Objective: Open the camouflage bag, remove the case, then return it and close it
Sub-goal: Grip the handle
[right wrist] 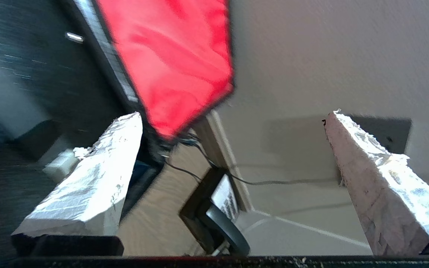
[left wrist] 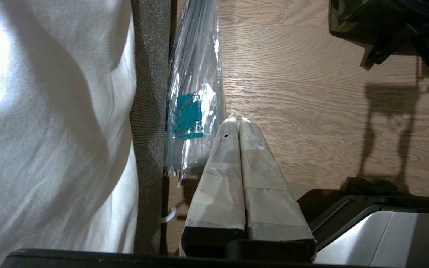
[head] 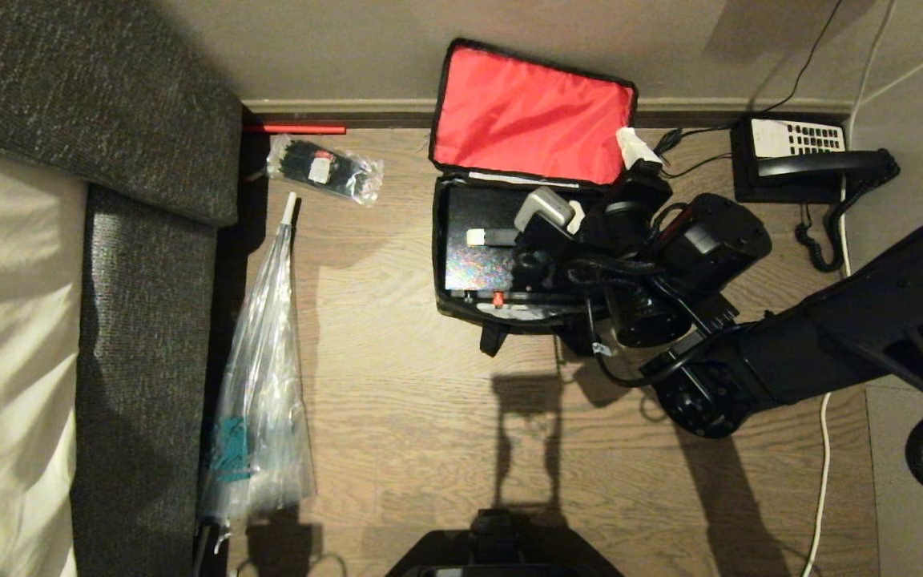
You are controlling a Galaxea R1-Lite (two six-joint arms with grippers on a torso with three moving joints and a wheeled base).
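The boxy soft camouflage bag (head: pixel 461 300) with green-brown sides sits open on the wood-grain floor (head: pixel 429 417) directly under the right gripper (head: pixel 630 192), its long axis running along the baseboard and its smooth red inner lid (head: pixel 530 116) flipped up against the beige wall behind the gripper. Inside it lies the case (head: pixel 473 248), a flat, glossy black rectangle filling the bag nearly side to side, its long edge parallel to the bag's. The right gripper hangs over the bag's right end with its tape-wrapped white fingers (right wrist: pixel 91 182) spread wide and nothing between them. Beyond it, by the wall, stands a black desk telephone (head: pixel 814 160) with a white keypad and coiled cord. Well off on the gripper's far side lie a crinkled clear plastic sleeve (head: pixel 261 385) beside the grey woven sofa edge (head: pixel 141 336), and a small clear packet of black ties (head: pixel 325 170). The left gripper (left wrist: pixel 238 123) rests parked near that sleeve, fingers pressed together.
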